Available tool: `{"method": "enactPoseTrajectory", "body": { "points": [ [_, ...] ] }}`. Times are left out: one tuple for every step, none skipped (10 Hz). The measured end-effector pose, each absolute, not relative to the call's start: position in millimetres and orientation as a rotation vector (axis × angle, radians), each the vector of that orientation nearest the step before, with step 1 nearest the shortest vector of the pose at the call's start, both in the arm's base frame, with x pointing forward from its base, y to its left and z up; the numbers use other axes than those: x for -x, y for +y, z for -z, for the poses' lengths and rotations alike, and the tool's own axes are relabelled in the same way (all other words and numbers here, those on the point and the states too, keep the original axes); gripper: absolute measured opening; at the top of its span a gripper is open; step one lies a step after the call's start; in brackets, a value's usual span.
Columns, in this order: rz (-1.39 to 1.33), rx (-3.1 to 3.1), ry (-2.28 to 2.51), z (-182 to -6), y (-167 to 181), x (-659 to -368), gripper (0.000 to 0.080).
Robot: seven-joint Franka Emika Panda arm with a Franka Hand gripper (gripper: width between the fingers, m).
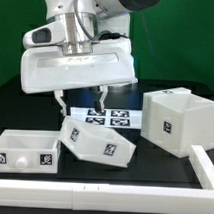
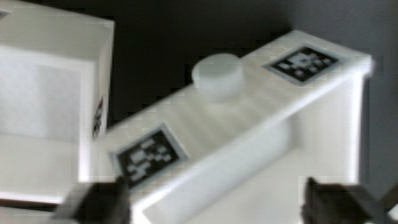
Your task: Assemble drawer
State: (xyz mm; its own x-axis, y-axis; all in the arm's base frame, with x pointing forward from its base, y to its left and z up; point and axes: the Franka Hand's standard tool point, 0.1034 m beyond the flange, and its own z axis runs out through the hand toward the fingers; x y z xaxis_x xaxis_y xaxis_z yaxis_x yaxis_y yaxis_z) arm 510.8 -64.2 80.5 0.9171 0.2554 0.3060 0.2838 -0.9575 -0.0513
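**Occlusion.** The arm (image 1: 76,64) is cut off at the frame's top edge and covers the far edge of the marker board (image 1: 108,118). In the wrist view only the fingertips (image 2: 98,200) show, and contact with the tilted tray (image 2: 214,130) cannot be confirmed. The tray's knob (image 2: 217,75) stands between two tags.

**Arm pose.** The hand points down at a slight tilt above the near edge of the marker board. The jaws are apart, with the tilted tray below and between them.

**Part locations.**
- The tilted tray is tipped up from the tabletop (image 1: 153,162), just in front of the marker board.
- The second tray (image 1: 28,150) is upright, toward the exterior view's left of the marker board. Whether it touches the tilted tray cannot be told.
- The casing (image 1: 180,120) stands to the exterior view's right of the marker board.
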Motion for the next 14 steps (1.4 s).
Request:
{"method": "enactPoseTrajectory", "body": {
  "points": [
    [0.454,2.986,-0.415,-81.3,-64,-512,0.0569],
    [0.451,2.992,-0.431,-84.6,-61,-515,0.0634],
    [0.45,2.994,-0.491,-86.1,-59,-519,0.0645],
    [0.452,2.988,-0.62,-86.4,-53,-524,0.0645],
    [0.465,2.977,-0.764,-86.2,-43,-533,0.0648],
    [0.465,2.961,-0.858,-84.8,-33,-535,0.0648],
    [0.45,2.951,-0.896,-82.1,-30,-534,0.0649],
    [0.45,2.959,-0.875,-82.2,-33,-534,0.0649],
    [0.45,2.96,-0.869,-82.1,-34,-534,0.0649],
    [0.445,2.96,-0.862,-81.5,-33,-533,0.0649],
    [0.369,2.938,-0.815,-75.8,-29,-525,0.0649],
    [0.345,2.944,-0.776,-68.1,-22,-521,0.0649],
    [0.337,2.953,-0.757,-54.5,-8,-515,0.0649],
    [0.359,2.969,-0.775,-41.2,-4,-510,0.0649]
  ]
}}
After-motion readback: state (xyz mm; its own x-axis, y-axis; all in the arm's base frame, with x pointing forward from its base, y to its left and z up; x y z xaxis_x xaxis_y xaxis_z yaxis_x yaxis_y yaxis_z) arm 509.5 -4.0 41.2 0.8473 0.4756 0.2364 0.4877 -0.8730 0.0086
